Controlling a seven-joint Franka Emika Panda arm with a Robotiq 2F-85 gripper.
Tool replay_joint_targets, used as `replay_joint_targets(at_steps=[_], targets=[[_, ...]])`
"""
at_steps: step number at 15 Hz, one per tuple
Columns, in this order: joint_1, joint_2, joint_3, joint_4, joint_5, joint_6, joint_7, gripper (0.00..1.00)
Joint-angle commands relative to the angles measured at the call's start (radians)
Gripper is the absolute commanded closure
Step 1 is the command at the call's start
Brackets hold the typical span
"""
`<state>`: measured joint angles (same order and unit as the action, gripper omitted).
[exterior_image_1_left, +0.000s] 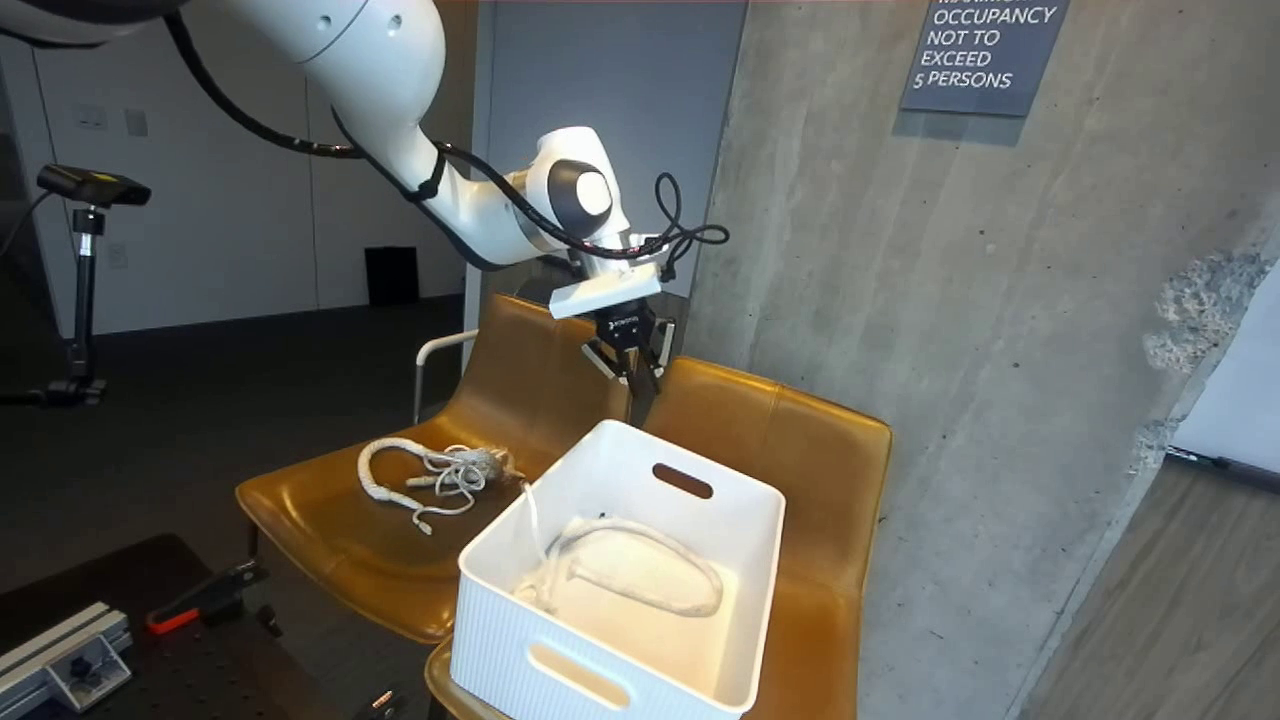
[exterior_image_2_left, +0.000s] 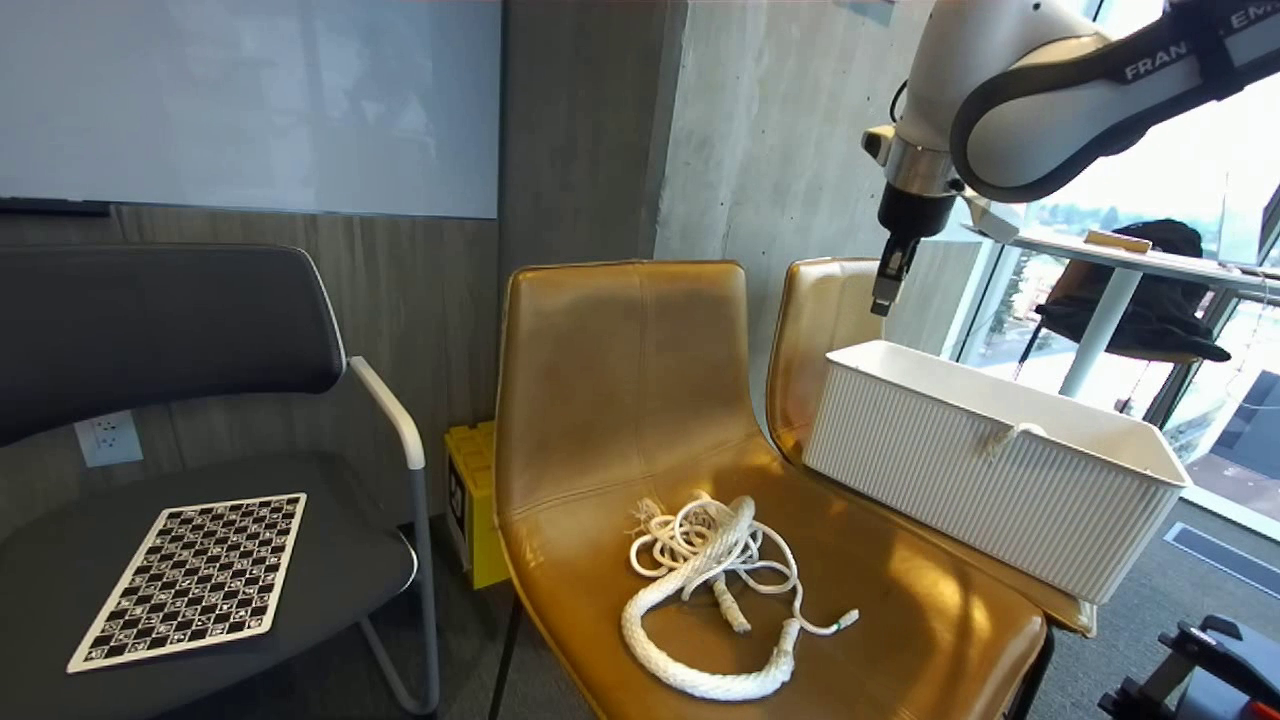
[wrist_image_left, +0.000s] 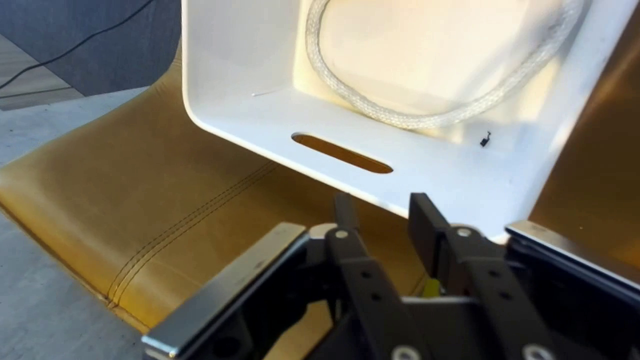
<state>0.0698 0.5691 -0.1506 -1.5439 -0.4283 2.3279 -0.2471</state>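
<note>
My gripper (exterior_image_1_left: 643, 383) is empty, its two black fingers apart, in the air above the back end of a white ribbed box (exterior_image_1_left: 500, 640). In the wrist view the fingertips (wrist_image_left: 381, 205) are over the rim near the box's handle slot. The box (exterior_image_2_left: 950, 470) stands on a tan chair. A thick white rope loop (wrist_image_left: 430, 121) lies inside it, and shows in an exterior view too (exterior_image_1_left: 712, 580). A thin strand hangs over the box's side rim. More white rope (exterior_image_2_left: 690, 685), thick and thin, lies tangled on the chair beside the box. A tiny black piece (wrist_image_left: 485, 139) is inside the box.
Two tan chairs stand side by side; their backrests (exterior_image_1_left: 800, 430) rise behind the box and near the gripper. A concrete wall (exterior_image_1_left: 850, 250) is behind them. A black chair holds a checkered board (exterior_image_2_left: 200, 570). A yellow crate (exterior_image_2_left: 485, 500) is on the floor.
</note>
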Motion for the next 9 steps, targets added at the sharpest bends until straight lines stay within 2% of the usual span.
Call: replay_joint_targets(at_steps=[1, 5, 7, 9], targets=[[-0.075, -0.002, 0.026, -0.096, 0.006, 0.060, -0.027, 0.35], [-0.153, 0.091, 0.028, -0.142, 0.032, 0.197, -0.028, 0.05], [-0.189, 0.165, 0.037, -0.128, 0.060, 0.266, -0.033, 0.00], [-0.217, 0.254, 0.049, -0.073, 0.091, 0.313, -0.042, 0.00]])
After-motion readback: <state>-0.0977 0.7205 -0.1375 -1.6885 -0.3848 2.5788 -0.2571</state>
